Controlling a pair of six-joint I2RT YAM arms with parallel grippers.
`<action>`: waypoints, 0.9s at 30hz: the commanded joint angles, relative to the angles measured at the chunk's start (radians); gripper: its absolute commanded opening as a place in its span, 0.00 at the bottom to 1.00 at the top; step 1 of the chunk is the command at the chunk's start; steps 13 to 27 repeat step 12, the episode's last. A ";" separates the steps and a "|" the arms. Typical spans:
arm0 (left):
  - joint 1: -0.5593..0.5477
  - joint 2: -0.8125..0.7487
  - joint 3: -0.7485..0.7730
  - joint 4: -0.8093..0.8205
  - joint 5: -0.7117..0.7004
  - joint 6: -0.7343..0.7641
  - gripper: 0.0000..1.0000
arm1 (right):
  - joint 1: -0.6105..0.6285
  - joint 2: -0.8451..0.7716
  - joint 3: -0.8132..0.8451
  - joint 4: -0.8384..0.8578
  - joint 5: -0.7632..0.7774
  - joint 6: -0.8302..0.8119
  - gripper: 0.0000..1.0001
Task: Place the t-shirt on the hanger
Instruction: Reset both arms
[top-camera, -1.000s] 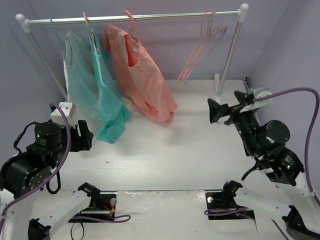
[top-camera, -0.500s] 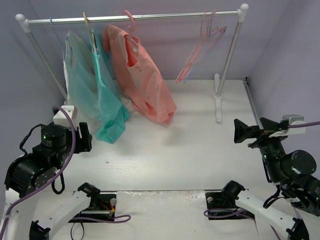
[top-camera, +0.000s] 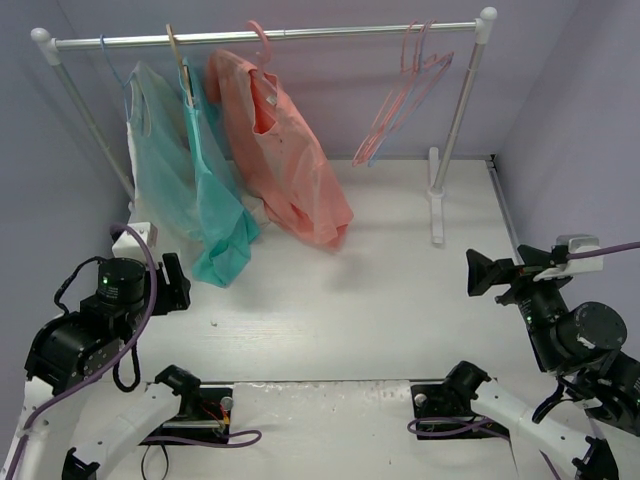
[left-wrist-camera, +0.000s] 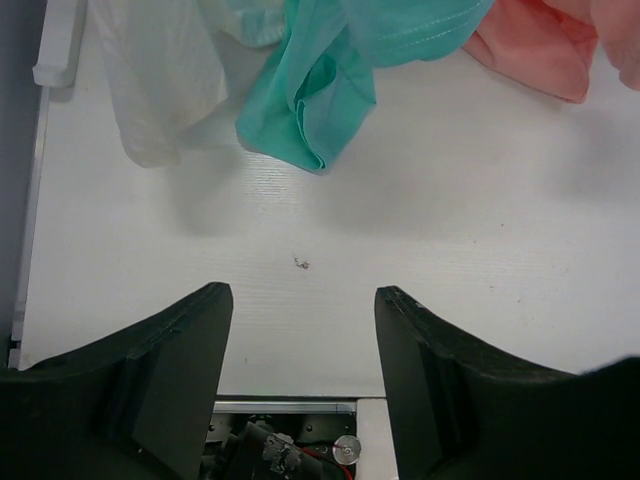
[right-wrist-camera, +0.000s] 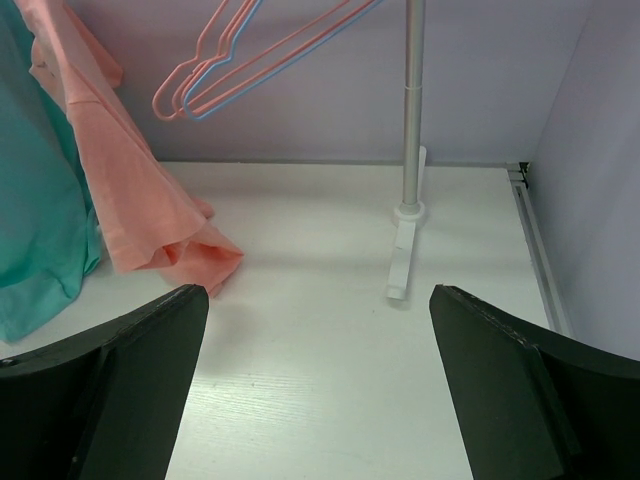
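While the t-shirt (top-camera: 285, 165) hangs on the hanger (top-camera: 262, 45), we log left gripper (left-wrist-camera: 300, 292) and right gripper (right-wrist-camera: 318, 292) spread, empty. Both well apart from it.

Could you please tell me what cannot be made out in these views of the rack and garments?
Top external: the hanger shows only its hook; the t-shirt covers its frame.
Left wrist: the top edge cuts the t-shirt; only its hem shows.
Left wrist: a speck on the table, too small to identify.
Right wrist: the thin hangers lose their hooks past the top edge.
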 joint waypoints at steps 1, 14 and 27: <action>0.005 0.002 0.020 0.036 0.000 -0.069 0.58 | 0.001 -0.007 0.021 0.037 -0.012 -0.016 1.00; 0.005 -0.002 0.012 -0.004 -0.006 -0.106 0.58 | 0.015 -0.033 0.043 -0.014 -0.027 -0.016 1.00; 0.005 -0.002 0.012 -0.004 -0.006 -0.106 0.58 | 0.015 -0.033 0.043 -0.014 -0.027 -0.016 1.00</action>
